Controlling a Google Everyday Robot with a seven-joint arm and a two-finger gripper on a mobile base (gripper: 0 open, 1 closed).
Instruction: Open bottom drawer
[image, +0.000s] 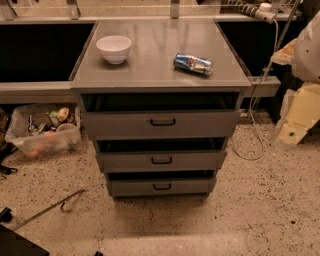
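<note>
The grey cabinet stands in the middle of the camera view with three drawers stepped forward. The bottom drawer is the lowest and smallest-fronted, with a small black loop handle. A dark gap shows above its front. The middle drawer and the tall top drawer also show dark gaps above their fronts. My gripper is the pale cream end of the arm at the right edge, well to the right of the drawers and apart from them.
A white bowl and a blue can lying on its side are on the cabinet top. A clear plastic bin of clutter sits left of the cabinet. A white cable hangs at the right. A thin metal rod lies on the speckled floor.
</note>
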